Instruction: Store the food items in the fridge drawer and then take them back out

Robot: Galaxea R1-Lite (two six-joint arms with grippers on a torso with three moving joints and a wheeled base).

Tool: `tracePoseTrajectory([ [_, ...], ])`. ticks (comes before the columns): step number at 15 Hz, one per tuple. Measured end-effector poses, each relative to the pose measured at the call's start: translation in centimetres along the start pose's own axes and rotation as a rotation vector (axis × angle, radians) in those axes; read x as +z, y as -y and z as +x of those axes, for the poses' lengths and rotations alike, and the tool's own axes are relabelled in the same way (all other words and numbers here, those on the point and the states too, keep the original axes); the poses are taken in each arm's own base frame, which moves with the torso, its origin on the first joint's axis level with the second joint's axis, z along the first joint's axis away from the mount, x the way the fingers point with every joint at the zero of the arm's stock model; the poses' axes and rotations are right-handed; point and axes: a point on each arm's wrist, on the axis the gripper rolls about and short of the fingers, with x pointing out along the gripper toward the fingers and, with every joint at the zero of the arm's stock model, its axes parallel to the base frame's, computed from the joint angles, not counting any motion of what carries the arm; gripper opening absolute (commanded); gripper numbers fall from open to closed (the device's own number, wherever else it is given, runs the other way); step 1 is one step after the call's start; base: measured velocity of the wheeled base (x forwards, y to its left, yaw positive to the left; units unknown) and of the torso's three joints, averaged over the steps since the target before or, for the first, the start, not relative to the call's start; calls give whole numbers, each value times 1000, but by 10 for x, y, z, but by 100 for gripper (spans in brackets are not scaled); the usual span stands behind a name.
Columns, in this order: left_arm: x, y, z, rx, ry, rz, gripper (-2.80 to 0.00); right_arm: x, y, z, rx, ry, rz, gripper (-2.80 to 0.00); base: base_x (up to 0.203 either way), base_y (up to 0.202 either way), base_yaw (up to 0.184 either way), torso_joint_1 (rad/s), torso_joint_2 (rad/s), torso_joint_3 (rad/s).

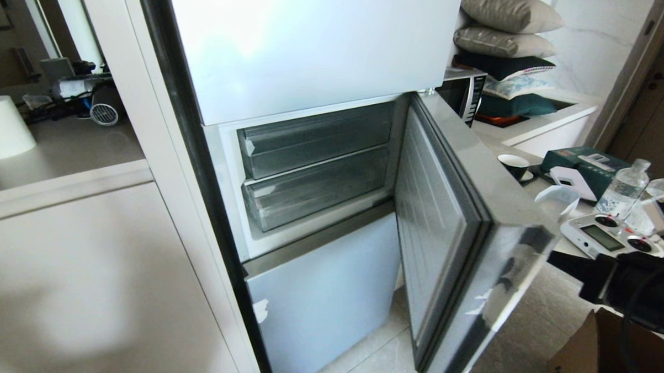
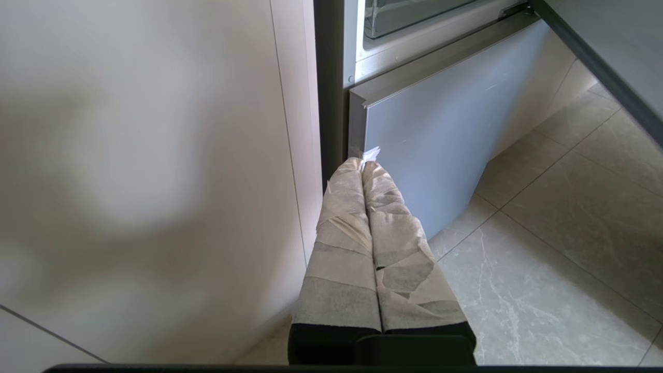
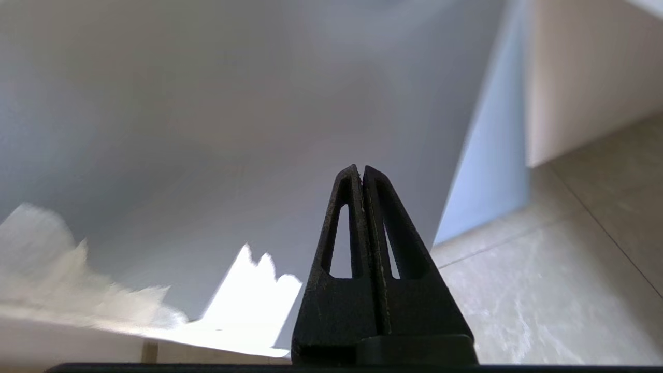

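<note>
The fridge [image 1: 314, 53] stands with its middle door [image 1: 446, 223] swung wide to the right. Behind it sit two clear bins, a shallower tray [image 1: 317, 139] above and the drawer [image 1: 318, 194] below, both pushed in. Nothing can be made out inside the drawer through its frosted front, and the two fruits show in no view. Under the drawer is the closed bottom panel [image 1: 328, 297], pale blue and glossy.

The right arm [image 1: 627, 285] reaches in from the right edge of the head view, near the outer corner of the door. Its black pincer [image 3: 362, 173] is pressed together, holding nothing, pointing at the door's grey face.

The left pincer [image 2: 362, 166], fingers wrapped in tape, is also pressed together and empty; it hangs low by the bottom panel's left edge, above the tiled floor [image 2: 559, 243].

To the right, a table [image 1: 547, 183] carries a cup [image 1: 512, 165], water bottles [image 1: 622, 188] and a remote [image 1: 606, 237].
</note>
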Motion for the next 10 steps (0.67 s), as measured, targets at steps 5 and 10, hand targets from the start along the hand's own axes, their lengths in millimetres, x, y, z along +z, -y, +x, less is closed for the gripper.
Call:
tracePoseTrajectory([
  [5, 0, 0, 0, 0, 0, 0, -280, 4, -44, 77, 116, -50, -87, -280, 0, 0, 0, 0, 0, 0],
  [10, 0, 0, 0, 0, 0, 0, -280, -10, -72, 154, 251, -69, -177, -280, 0, 0, 0, 0, 0, 0],
])
